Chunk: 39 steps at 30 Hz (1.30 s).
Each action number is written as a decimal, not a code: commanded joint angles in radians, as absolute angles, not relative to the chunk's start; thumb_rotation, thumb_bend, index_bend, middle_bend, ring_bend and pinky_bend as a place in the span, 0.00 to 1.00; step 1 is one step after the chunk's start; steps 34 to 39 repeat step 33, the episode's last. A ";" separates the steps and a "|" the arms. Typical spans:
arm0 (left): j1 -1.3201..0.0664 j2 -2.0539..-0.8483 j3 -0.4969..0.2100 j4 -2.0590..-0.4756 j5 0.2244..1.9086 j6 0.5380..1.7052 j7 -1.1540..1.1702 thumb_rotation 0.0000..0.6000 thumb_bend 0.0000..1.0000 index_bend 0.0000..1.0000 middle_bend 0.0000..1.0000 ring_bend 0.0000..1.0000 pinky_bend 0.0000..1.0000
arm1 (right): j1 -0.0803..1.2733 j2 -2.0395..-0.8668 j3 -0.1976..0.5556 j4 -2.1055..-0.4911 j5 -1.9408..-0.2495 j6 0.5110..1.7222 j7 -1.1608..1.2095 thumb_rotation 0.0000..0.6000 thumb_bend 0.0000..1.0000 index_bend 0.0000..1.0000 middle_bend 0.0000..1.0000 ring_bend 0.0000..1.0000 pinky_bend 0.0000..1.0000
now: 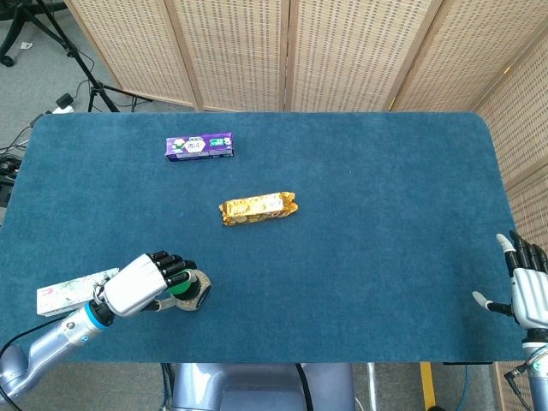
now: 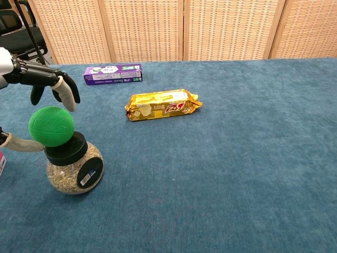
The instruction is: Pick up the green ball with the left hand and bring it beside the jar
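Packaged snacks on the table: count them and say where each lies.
3: purple box at the far left, gold biscuit pack mid-table, floral box at the near-left edge, partly hidden by the left hand.

My left hand (image 1: 144,285) with a white shell, black fingers (image 2: 39,79) tipped in pale rubber, silver forearm (image 1: 47,345) with a blue ring at the wrist, my right hand (image 1: 527,287) white-backed with dark fingers, pale thumb.
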<state>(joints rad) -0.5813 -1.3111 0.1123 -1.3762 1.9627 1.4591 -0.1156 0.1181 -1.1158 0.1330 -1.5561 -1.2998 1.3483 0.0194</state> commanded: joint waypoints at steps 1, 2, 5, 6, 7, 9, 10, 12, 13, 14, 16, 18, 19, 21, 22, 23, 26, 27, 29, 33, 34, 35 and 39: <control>-0.582 -1.311 0.112 -1.377 1.965 1.461 -0.120 1.00 0.02 0.39 0.36 0.38 0.57 | 0.118 -1.116 0.133 -1.556 -1.299 1.348 0.019 1.00 0.00 0.00 0.00 0.00 0.00; -0.582 -1.310 0.110 -1.380 1.968 1.468 -0.123 1.00 0.01 0.39 0.36 0.37 0.57 | 0.118 -1.116 0.133 -1.556 -1.299 1.348 0.020 1.00 0.00 0.00 0.00 0.00 0.00; -0.579 -1.309 0.099 -1.382 1.976 1.506 -0.141 1.00 0.01 0.38 0.32 0.34 0.57 | 0.118 -1.115 0.133 -1.555 -1.299 1.348 0.020 1.00 0.00 0.00 0.00 0.00 0.00; -0.578 -1.308 0.092 -1.383 1.979 1.526 -0.150 1.00 0.00 0.37 0.30 0.32 0.57 | 0.118 -1.116 0.133 -1.554 -1.299 1.347 0.020 1.00 0.00 0.00 0.00 0.00 0.00; -0.574 -1.302 0.078 -1.391 1.979 1.560 -0.163 1.00 0.00 0.36 0.27 0.29 0.57 | 0.118 -1.116 0.132 -1.554 -1.299 1.347 0.020 1.00 0.00 0.00 0.00 0.00 0.00; -0.568 -1.290 0.063 -1.401 1.975 1.595 -0.175 1.00 0.00 0.34 0.21 0.24 0.53 | 0.118 -1.116 0.132 -1.554 -1.300 1.347 0.019 1.00 0.00 0.00 0.00 0.00 0.00; -0.565 -1.284 0.057 -1.406 1.971 1.606 -0.178 1.00 0.00 0.32 0.19 0.21 0.49 | 0.118 -1.116 0.132 -1.554 -1.301 1.348 0.019 1.00 0.00 0.00 0.00 0.00 0.00; -0.557 -1.269 0.046 -1.420 1.957 1.623 -0.178 1.00 0.00 0.24 0.08 0.08 0.31 | 0.118 -1.116 0.132 -1.555 -1.302 1.348 0.018 1.00 0.00 0.00 0.00 0.00 0.00; -0.552 -1.259 0.041 -1.429 1.945 1.626 -0.176 1.00 0.00 0.20 0.05 0.05 0.26 | 0.118 -1.116 0.131 -1.555 -1.302 1.348 0.018 1.00 0.00 0.00 0.00 0.00 0.00; -0.543 -1.242 0.038 -1.446 1.922 1.621 -0.171 1.00 0.00 0.11 0.02 0.02 0.17 | 0.118 -1.116 0.131 -1.555 -1.303 1.349 0.018 1.00 0.00 0.00 0.00 0.00 0.00; -0.525 -1.214 0.035 -1.479 1.870 1.599 -0.156 1.00 0.00 0.01 0.00 0.00 0.04 | 0.118 -1.116 0.130 -1.556 -1.305 1.350 0.017 1.00 0.00 0.00 0.00 0.00 0.00; -0.496 -1.171 0.035 -1.535 1.770 1.545 -0.118 1.00 0.00 0.00 0.00 0.00 0.00 | 0.117 -1.117 0.128 -1.558 -1.310 1.352 0.015 1.00 0.00 0.00 0.00 0.00 0.00; -0.482 -1.153 0.035 -1.559 1.720 1.518 -0.098 1.00 0.00 0.00 0.00 0.00 0.00 | 0.117 -1.117 0.127 -1.558 -1.313 1.354 0.014 1.00 0.00 0.00 0.00 0.00 0.00; -0.447 -1.126 0.031 -1.604 1.601 1.472 -0.050 1.00 0.00 0.00 0.00 0.00 0.00 | 0.115 -1.118 0.126 -1.560 -1.321 1.363 0.011 1.00 0.00 0.00 0.00 0.00 0.00; -0.435 -1.122 0.028 -1.615 1.566 1.464 -0.040 1.00 0.00 0.00 0.00 0.00 0.00 | 0.114 -1.118 0.125 -1.561 -1.324 1.367 0.010 1.00 0.00 0.00 0.00 0.00 0.00; -0.420 -1.122 0.025 -1.620 1.528 1.460 -0.036 1.00 0.00 0.00 0.00 0.00 0.00 | 0.113 -1.118 0.125 -1.561 -1.327 1.371 0.009 1.00 0.00 0.00 0.00 0.00 0.00; -0.373 -1.119 0.017 -1.630 1.400 1.436 -0.019 1.00 0.00 0.00 0.00 0.00 0.00 | 0.111 -1.119 0.126 -1.561 -1.334 1.382 0.009 1.00 0.00 0.00 0.00 0.00 0.00; -0.364 -1.114 0.013 -1.634 1.373 1.434 -0.001 1.00 0.00 0.00 0.00 0.00 0.00 | 0.110 -1.119 0.126 -1.561 -1.336 1.385 0.009 1.00 0.00 0.00 0.00 0.00 0.00; -0.343 -1.112 0.008 -1.639 1.332 1.445 0.040 1.00 0.00 0.00 0.00 0.00 0.00 | 0.108 -1.120 0.128 -1.556 -1.339 1.395 0.001 1.00 0.00 0.00 0.00 0.00 0.00; -0.294 -1.110 0.007 -1.669 1.235 1.439 0.072 1.00 0.00 0.00 0.00 0.00 0.00 | 0.105 -1.127 0.131 -1.549 -1.346 1.415 -0.010 1.00 0.00 0.00 0.00 0.00 0.00; -0.294 -1.110 0.007 -1.669 1.235 1.439 0.072 1.00 0.00 0.00 0.00 0.00 0.00 | 0.105 -1.127 0.131 -1.549 -1.346 1.415 -0.010 1.00 0.00 0.00 0.00 0.00 0.00; -0.294 -1.110 0.007 -1.669 1.235 1.439 0.072 1.00 0.00 0.00 0.00 0.00 0.00 | 0.105 -1.127 0.131 -1.549 -1.346 1.415 -0.010 1.00 0.00 0.00 0.00 0.00 0.00; -0.294 -1.110 0.007 -1.669 1.235 1.439 0.072 1.00 0.00 0.00 0.00 0.00 0.00 | 0.105 -1.127 0.131 -1.549 -1.346 1.415 -0.010 1.00 0.00 0.00 0.00 0.00 0.00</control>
